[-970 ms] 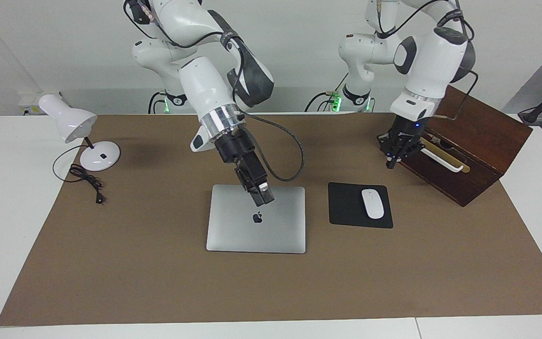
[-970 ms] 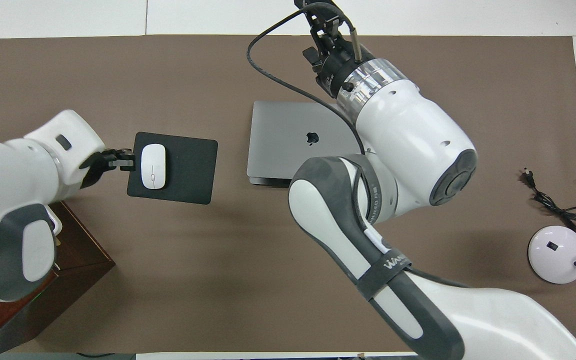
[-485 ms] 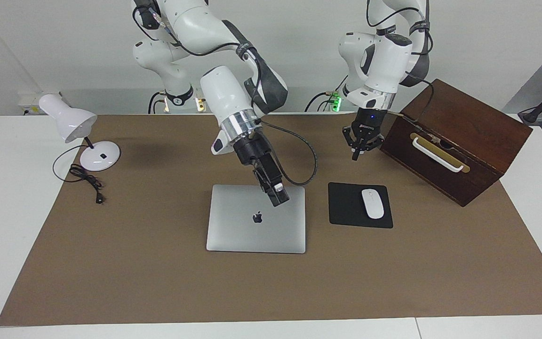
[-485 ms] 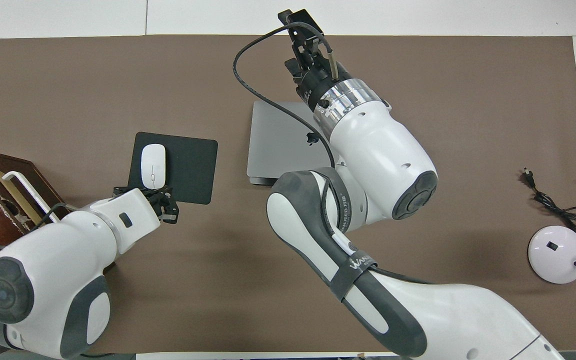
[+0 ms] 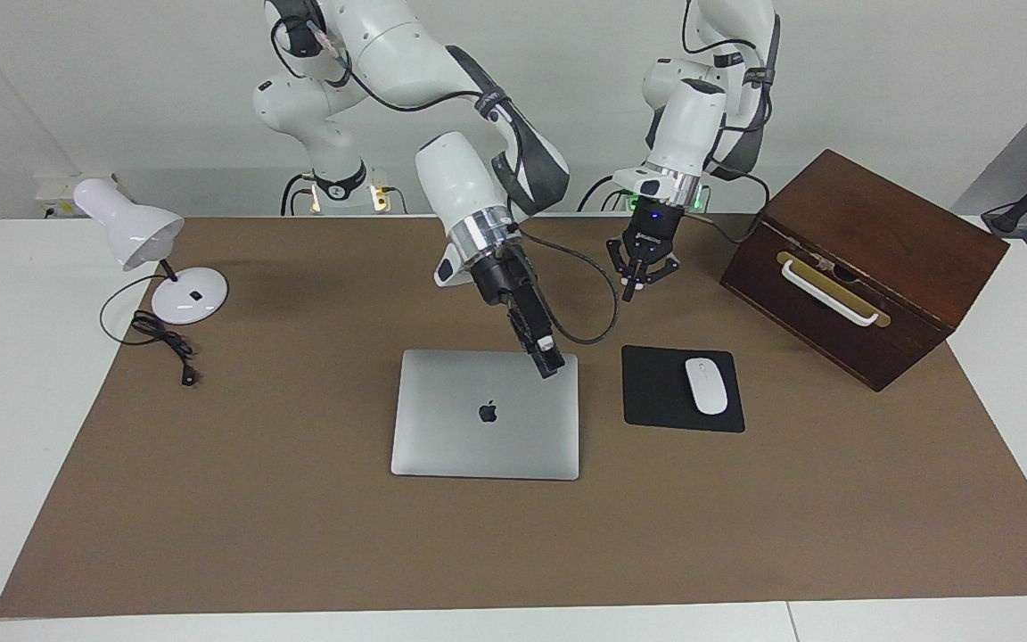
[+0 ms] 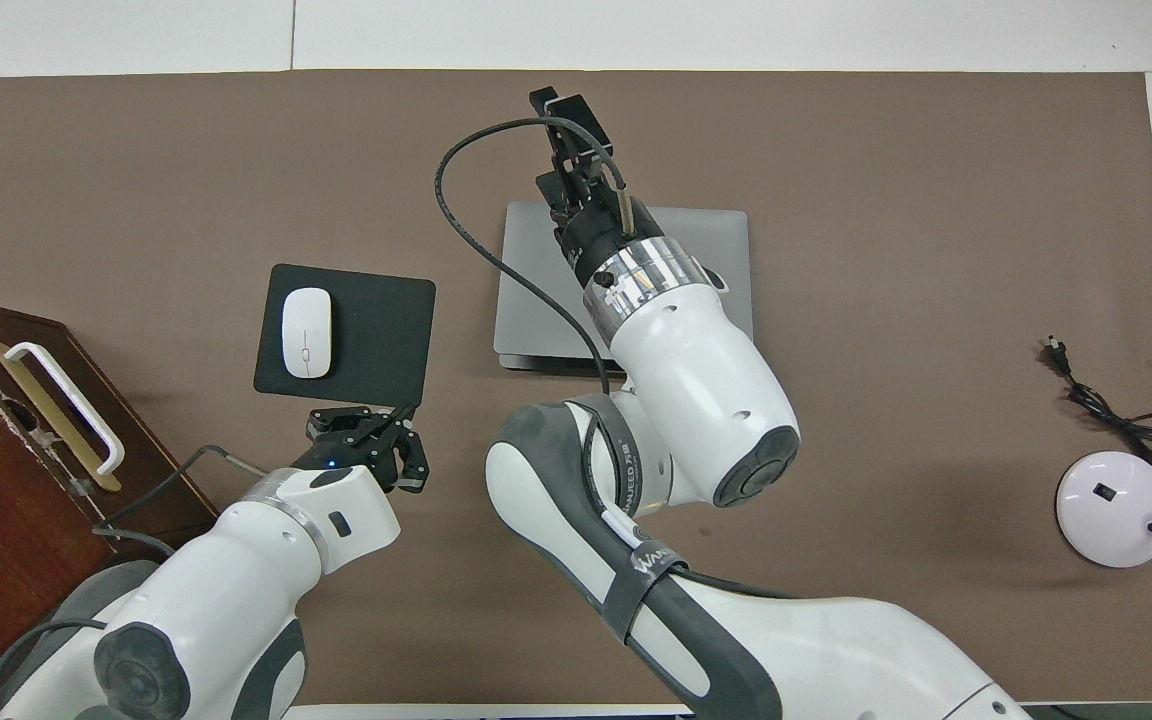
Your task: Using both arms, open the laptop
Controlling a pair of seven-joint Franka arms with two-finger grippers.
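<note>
The laptop [image 5: 485, 437] lies closed and flat in the middle of the brown mat, apple logo up; it also shows in the overhead view [image 6: 711, 240]. My right gripper [image 5: 550, 364] hangs tilted in the air over the laptop, above the lid's half toward the left arm's end, with its fingers wide apart and holding nothing. In the overhead view the right gripper [image 6: 564, 108] and its wrist cover much of the lid. My left gripper [image 5: 634, 283] hangs over the bare mat between the mouse pad and the robots, clear of the laptop; it also shows in the overhead view [image 6: 368, 432].
A black mouse pad [image 5: 656, 392] with a white mouse [image 5: 706, 385] lies beside the laptop toward the left arm's end. A dark wooden box [image 5: 870, 267] with a white handle stands at that end. A white desk lamp [image 5: 152, 241] and its cable [image 5: 166, 343] are at the right arm's end.
My left gripper has swung away from the wooden box toward the table's middle. My right gripper has shifted over the lid toward the left arm's end. The laptop has not moved.
</note>
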